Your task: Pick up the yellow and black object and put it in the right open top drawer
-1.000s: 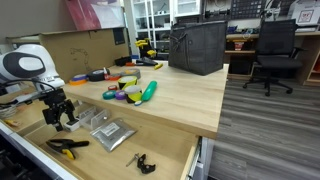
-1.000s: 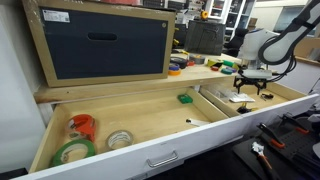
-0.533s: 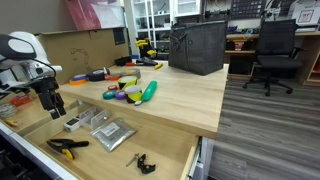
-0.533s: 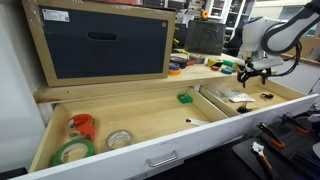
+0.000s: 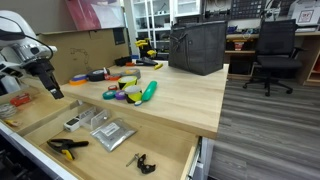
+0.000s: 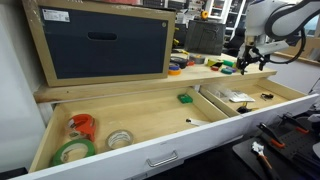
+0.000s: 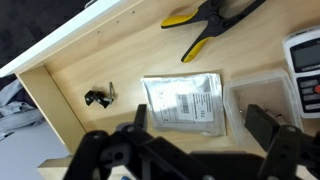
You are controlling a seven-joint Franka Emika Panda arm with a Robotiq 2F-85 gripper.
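Nearest the camera in an exterior view, the small black clip (image 5: pixel 142 162) and the yellow and black object (image 5: pixel 65 147) lie flat on the floor of the right open top drawer (image 5: pixel 168 140). The object sits by the drawer's pulled-out front, well out from the table's (image 5: pixel 180 98) front edge, with a silver packet (image 5: pixel 112 133) just behind it. The wrist view agrees: the object (image 7: pixel 215 22) is apart from the packet (image 7: pixel 183 103) and nothing touches it. The gripper (image 5: pixel 50 88) hangs above the drawer, about level with the table's front edge and near its end. Its fingers (image 7: pixel 262 122) are spread wide with nothing between them. I judge the placing done and this the retreat step. The gripper is already clear of the drawer walls, with no regrasp needed. A second ago the gripper was lower, over the yellow and black object. It has since risen and swung toward the table's end, while object, clip and packet have not shifted. Farther back, coloured clutter (image 5: pixel 130 92) and a black bin (image 5: pixel 197 47) stand on the tabletop.
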